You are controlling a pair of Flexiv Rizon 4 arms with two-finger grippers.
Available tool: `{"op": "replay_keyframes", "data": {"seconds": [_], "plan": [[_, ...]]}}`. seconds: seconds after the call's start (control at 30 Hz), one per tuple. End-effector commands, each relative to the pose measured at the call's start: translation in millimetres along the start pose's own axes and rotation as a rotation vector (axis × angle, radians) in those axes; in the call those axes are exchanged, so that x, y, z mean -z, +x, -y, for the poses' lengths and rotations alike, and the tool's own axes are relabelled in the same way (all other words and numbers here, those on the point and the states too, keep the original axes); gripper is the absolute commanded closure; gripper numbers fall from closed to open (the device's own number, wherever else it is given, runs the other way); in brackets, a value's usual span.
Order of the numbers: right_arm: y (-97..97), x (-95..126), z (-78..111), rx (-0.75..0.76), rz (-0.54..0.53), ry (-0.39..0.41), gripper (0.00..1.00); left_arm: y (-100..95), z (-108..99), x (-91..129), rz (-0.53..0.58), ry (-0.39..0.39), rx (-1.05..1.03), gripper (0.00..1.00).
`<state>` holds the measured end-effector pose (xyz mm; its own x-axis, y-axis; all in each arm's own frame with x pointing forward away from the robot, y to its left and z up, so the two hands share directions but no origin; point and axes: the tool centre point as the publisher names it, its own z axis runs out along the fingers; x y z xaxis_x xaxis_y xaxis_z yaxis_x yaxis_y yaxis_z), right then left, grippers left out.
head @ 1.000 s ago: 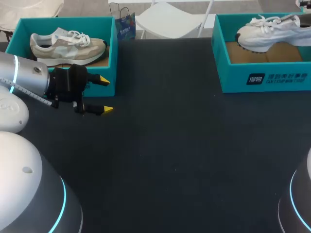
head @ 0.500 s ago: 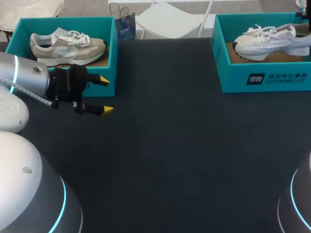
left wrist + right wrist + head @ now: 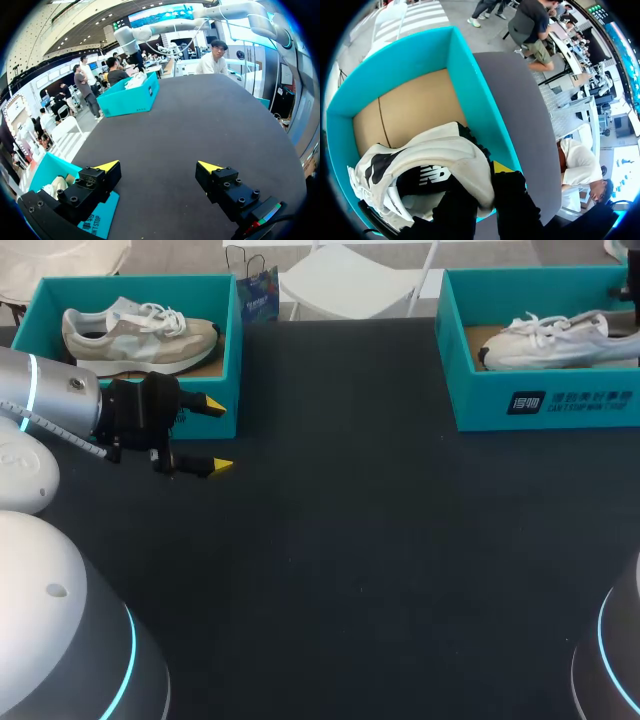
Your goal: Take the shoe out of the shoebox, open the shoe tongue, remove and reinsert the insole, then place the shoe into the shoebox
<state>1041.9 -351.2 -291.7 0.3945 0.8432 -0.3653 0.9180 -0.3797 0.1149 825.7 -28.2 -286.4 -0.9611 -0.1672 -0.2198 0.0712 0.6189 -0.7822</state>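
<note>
A white shoe (image 3: 560,338) lies low inside the teal shoebox (image 3: 480,400) at the back right, its toe toward the table's middle. In the right wrist view my right gripper (image 3: 482,186) is shut on the heel collar of the white shoe (image 3: 435,165), above the brown cardboard floor of the shoebox (image 3: 465,85). A beige shoe (image 3: 140,330) rests in a second teal shoebox (image 3: 232,360) at the back left. My left gripper (image 3: 218,436) hangs open just in front of that box, with nothing between its fingers (image 3: 107,166).
The dark table top (image 3: 350,540) stretches between the two boxes. My arms' rounded bases fill the near corners of the head view. From the left wrist, the right shoebox (image 3: 130,97) is far ahead across the table.
The white shoe has come down into the right shoebox and levelled out, held by my right gripper. The left arm has not moved.
</note>
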Motion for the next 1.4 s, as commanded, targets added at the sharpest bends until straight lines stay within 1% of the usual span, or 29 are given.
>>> {"op": "replay_keyframes", "data": {"seconds": [0.03,0.13,0.27,0.33,0.4,0.6,0.63,0.93,0.97,1.03,1.07,1.13,1.2,1.27,1.4], "plan": [[0.7,-8.9,8.8,-0.007,0.006,0.002,1.0,0.2,0.4,-0.1,-0.001,-0.003,-0.001,0.0],[1.5,-19.4,15.1,-0.007,0.013,0.023,1.0,0.2,0.4,-0.1,-0.001,-0.003,-0.001,0.0],[2.6,-26.9,20.2,0.007,0.026,0.032,1.0,0.2,0.4,-0.1,-0.001,-0.003,-0.001,0.0],[4.1,-34.2,26.3,0.011,0.03,0.044,1.0,0.2,0.4,-0.1,-0.001,-0.003,-0.001,0.0],[4.2,-38.2,27.8,0.012,0.031,0.057,1.0,0.2,0.4,-0.1,-0.001,-0.003,-0.001,0.0],[8.4,-50.0,29.9,0.01,0.034,0.08,1.0,0.2,0.4,-0.1,-0.001,-0.003,-0.001,0.0],[9.4,-54.4,30.9,0.011,0.036,0.094,1.0,0.2,0.4,-0.1,-0.001,-0.003,-0.001,0.0],[10.9,-60.9,28.6,0.005,0.048,0.091,1.0,0.2,0.4,-0.1,-0.001,-0.003,-0.001,0.0],[10.9,-58.1,27.5,0.0,0.048,0.087,0.97,0.2,0.4,-0.1,-0.001,-0.003,-0.001,0.0],[10.7,-57.1,27.0,0.0,0.047,0.087,0.97,0.2,0.4,-0.1,-0.001,-0.003,-0.001,0.0],[9.5,-57.9,25.8,-0.002,0.035,0.086,0.92,0.2,0.4,-0.1,-0.001,-0.003,-0.001,0.0],[9.2,-59.4,25.0,-0.004,0.031,0.076,0.86,0.2,0.4,-0.1,-0.001,-0.003,-0.001,0.0],[9.9,-61.6,24.0,-0.008,0.017,0.074,0.83,0.2,0.4,-0.1,-0.001,-0.003,-0.001,0.0],[11.0,-63.1,23.9,-0.009,0.013,0.066,0.82,0.2,0.4,-0.1,-0.001,-0.003,-0.001,0.0],[14.7,-67.7,25.6,-0.006,0.015,0.062,0.86,0.2,0.4,-0.1,-0.001,-0.003,-0.001,0.0]]}}
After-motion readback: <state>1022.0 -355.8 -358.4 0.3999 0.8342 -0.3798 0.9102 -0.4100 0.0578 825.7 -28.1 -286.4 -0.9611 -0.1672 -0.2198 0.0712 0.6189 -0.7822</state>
